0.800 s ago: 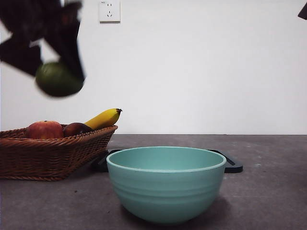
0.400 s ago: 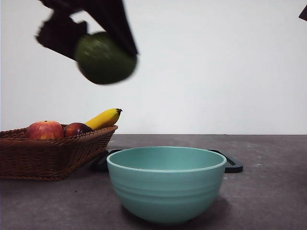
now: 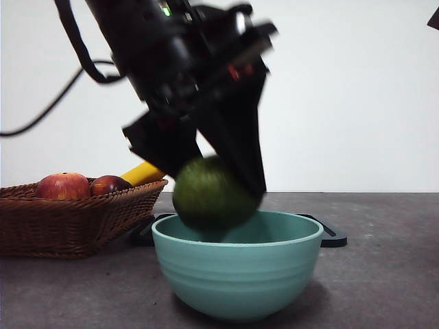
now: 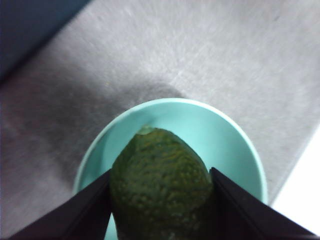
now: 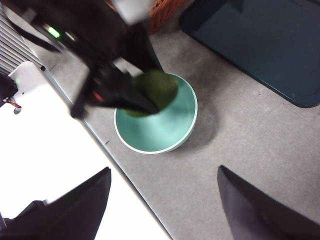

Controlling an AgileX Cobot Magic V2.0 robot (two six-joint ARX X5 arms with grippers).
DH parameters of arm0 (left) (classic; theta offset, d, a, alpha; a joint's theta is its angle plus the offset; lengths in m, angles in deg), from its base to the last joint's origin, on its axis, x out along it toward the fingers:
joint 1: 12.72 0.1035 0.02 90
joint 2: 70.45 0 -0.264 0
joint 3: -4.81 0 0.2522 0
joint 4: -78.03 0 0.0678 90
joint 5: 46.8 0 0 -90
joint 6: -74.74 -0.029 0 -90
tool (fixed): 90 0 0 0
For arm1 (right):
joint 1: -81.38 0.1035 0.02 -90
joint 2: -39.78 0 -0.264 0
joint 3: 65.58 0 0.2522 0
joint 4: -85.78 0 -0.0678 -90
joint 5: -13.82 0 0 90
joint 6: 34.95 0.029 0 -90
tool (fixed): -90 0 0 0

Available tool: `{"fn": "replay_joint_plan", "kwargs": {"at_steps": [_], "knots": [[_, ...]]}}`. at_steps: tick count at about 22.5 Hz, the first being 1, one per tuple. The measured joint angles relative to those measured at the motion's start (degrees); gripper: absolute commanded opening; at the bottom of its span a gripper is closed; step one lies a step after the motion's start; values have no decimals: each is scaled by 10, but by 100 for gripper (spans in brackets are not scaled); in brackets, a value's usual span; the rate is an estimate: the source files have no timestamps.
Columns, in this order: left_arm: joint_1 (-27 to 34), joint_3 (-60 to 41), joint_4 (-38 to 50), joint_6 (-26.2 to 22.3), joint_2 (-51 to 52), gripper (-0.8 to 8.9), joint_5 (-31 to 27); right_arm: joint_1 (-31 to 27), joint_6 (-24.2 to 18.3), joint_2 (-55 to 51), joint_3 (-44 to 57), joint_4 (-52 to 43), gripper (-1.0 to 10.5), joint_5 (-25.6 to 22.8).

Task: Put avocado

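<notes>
Now the left gripper (image 4: 160, 200), its 2 jaws pinching the avocado (image 3: 209, 193), should sink inside the bowl's rim (image 3: 302, 237) before spreading; the right gripper (image 5: 162, 210) waits spread.

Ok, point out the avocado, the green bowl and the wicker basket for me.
avocado (image 3: 209, 193): front view, middle of its rounded side, held in the left tool.
green bowl (image 3: 236, 274): front view, its outer wall.
wicker basket (image 3: 65, 226): front view, its woven front wall.

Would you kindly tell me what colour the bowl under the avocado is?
The bowl is pale teal green, plain, seen best in the front view.
</notes>
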State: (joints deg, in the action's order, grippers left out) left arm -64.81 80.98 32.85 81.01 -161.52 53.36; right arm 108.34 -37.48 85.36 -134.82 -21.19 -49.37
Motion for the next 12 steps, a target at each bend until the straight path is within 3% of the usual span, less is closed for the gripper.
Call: {"fn": "replay_joint_plan", "kwargs": {"at_steps": [9, 12], "knots": [[-25, 0, 21, -13, -55, 230, -29, 0, 0, 0, 0, 0, 340, 0], [-26, 0, 21, -13, -63, 344, -29, 0, 0, 0, 0, 0, 340, 0]]}}
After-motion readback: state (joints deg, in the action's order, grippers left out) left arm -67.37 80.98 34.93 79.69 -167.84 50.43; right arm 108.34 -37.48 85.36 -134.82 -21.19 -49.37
